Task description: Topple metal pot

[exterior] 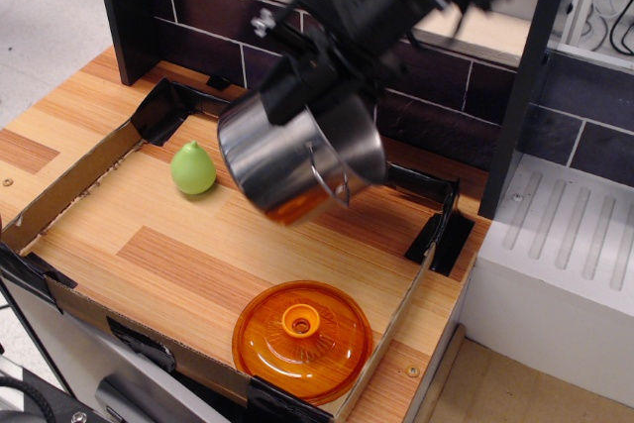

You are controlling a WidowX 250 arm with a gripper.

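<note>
The metal pot is a shiny steel cylinder with a thin wire loop handle. It hangs tilted in the air above the middle of the wooden tray floor, its base turned down and to the left. My gripper is black and blurred. It comes in from the upper right and is shut on the pot's upper rim. The jaws themselves are hard to make out.
A green pear lies on the tray floor left of the pot. An orange translucent domed lid lies at the front right corner. Low cardboard walls edge the tray. A dark tiled backsplash and a white block stand behind and right.
</note>
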